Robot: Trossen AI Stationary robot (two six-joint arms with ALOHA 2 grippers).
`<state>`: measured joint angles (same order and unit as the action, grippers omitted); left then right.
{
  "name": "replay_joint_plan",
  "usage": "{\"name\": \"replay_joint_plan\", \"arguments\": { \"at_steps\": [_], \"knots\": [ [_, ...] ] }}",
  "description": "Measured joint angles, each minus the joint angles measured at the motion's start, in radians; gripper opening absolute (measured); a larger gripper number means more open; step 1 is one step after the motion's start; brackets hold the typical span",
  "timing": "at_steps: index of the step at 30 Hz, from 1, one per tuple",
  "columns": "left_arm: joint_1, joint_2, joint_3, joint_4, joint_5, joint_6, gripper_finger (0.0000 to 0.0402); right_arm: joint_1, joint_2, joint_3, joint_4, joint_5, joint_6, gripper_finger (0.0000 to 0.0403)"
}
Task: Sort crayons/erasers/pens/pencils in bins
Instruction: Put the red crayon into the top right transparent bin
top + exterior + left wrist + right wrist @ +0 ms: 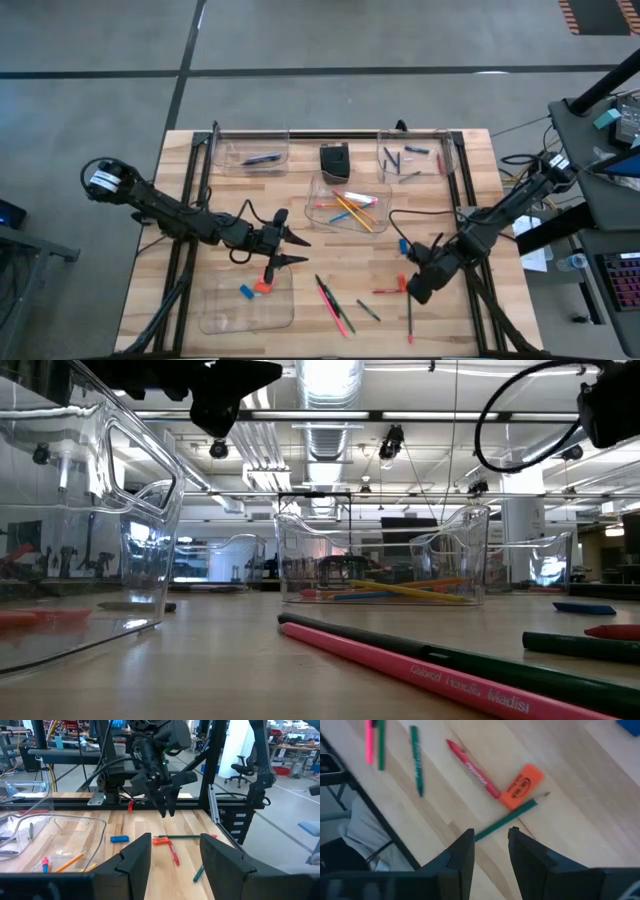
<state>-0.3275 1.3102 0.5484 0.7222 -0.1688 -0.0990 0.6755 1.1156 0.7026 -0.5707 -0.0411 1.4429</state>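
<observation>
Green is what sits closest under me: a green pencil (507,817) runs aslant beneath the gap of my right gripper (491,837). My fingers are parted a little and hold nothing. Its sharpened tip points away from me and stops just beside an orange eraser (522,786). The eraser's long side lies along much the same slant, so both sit diagonal to the line my fingers close on. I judge a wrist turn is needed before I drop on either one, and the pencil is the easier catch since its shaft already passes between my fingers. Touching or nearly touching the eraser's other side lies a red crayon (472,766), which a careless descent could nudge. Farther out on the bare wood, towards the middle bin (325,222) that already holds pencils, rests a blue eraser (404,245). That bin is nearer to my side than to the other arm's. Well across the table, the left gripper (297,250) hangs released and empty by the far edge of the near-left bin (215,320), where two erasers already lie.
</observation>
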Motion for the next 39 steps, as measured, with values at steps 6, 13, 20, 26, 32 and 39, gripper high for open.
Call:
{"name": "replay_joint_plan", "arguments": {
  "at_steps": [6,13,20,26,32,39],
  "knots": [
    [0.0,-0.003,0.001,-0.031,0.0,0.0,0.0155,0.045,0.0,0.036,0.007,0.092,0.028,0.0109],
    [-0.001,-0.033,0.001,-0.065,0.0,0.001,0.0155,0.128,0.0,0.031,0.009,0.219,0.084,0.0109],
    [-0.043,-0.008,0.07,-0.201,0.0,0.038,0.0155,0.165,0.0,0.036,0.017,0.278,0.063,0.0109],
    [-0.073,0.108,0.244,-0.405,0.0,0.089,0.0155,0.164,0.0,0.044,0.026,0.305,0.038,0.0109],
    [-0.071,0.21,0.339,-0.514,0.0,0.126,0.0155,0.164,0.024,0.044,0.081,0.338,-0.035,0.0109],
    [-0.071,0.219,0.359,-0.524,0.0,0.133,0.0155,0.163,0.128,0.078,0.206,0.357,-0.188,0.0109]
  ]
}}
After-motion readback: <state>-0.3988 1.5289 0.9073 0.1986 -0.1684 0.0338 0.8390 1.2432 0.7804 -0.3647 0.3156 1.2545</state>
